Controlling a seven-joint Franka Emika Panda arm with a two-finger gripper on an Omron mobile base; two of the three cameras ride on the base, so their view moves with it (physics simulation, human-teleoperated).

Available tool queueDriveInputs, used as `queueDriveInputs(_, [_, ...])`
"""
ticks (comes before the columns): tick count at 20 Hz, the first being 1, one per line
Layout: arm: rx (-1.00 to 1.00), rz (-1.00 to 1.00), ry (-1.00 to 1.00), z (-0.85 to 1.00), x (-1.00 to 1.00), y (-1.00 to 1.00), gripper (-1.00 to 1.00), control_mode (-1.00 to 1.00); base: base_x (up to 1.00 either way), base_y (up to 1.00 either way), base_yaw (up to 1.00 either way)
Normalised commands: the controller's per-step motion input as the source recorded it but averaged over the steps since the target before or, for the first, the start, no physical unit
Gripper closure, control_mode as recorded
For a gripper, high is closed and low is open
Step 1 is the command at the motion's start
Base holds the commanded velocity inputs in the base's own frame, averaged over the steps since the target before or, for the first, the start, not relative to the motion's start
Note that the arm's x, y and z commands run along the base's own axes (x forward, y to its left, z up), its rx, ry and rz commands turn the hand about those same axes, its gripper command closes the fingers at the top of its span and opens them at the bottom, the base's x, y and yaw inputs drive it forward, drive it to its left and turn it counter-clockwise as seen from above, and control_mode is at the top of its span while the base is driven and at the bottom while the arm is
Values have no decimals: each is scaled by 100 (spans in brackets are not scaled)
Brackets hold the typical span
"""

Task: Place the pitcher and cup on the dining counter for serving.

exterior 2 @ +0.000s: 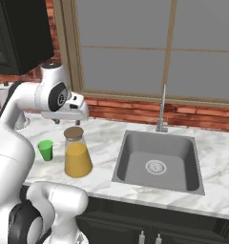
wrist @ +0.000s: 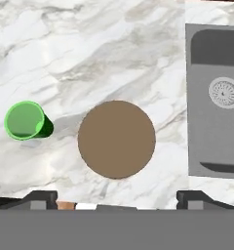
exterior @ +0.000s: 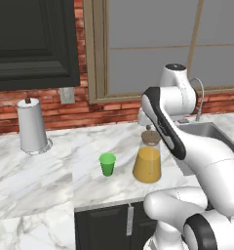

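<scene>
Near the kitchen counter's front edge, your wide-open, empty gripper hovers over the pitcher; an off-centre descent could topple it onto the cup.

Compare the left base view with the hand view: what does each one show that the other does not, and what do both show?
Left base view alone: the white paper-towel roll standing on the marble, the red brick wall, the window, and the orange liquid in the conical clear glass pitcher seen from the side.

Hand view alone: the round metal drain in the basin floor, and the pitcher's round brown cork lid seen from straight above.

Both: the pitcher, the small green cup standing apart beside it, the marble kitchen counter and the grey sink.
</scene>
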Motion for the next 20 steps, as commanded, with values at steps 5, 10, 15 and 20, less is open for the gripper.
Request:
queueDriveInputs(5, [-3, -8, 7, -97, -20, 8, -100, -100, 0, 0, 0])
queueDriveInputs(10, [0, -13, 3, -59, -1, 1, -100, -100, 0, 0, 0])
queueDriveInputs(15, [0, -12, 0, -30, 3, 1, -100, -100, 0, 0, 0])
queueDriveInputs(20, [0, -7, 0, -22, 17, 10, -100, -100, 0, 0, 0])
